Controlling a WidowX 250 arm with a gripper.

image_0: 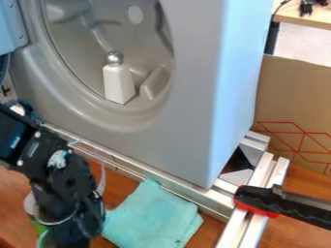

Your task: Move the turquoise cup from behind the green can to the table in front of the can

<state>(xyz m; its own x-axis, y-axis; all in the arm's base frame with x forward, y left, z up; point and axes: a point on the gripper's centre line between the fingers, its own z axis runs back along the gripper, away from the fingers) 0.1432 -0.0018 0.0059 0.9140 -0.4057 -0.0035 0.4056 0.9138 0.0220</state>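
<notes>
The pincer [74,232] of the one black arm hangs at the lower left; whether it is wide, narrow or holding something, I cannot tell. The turquoise cloth [152,218] lies just beside it, to its right in the view, soft, folded and squarish, without a clear long axis, flat on the wooden tabletop [300,232]. Beyond the metal rail [152,175], a smooth white block [119,85] with a shiny ball top stands in the grey housing's [188,140] rounded recess
</notes>
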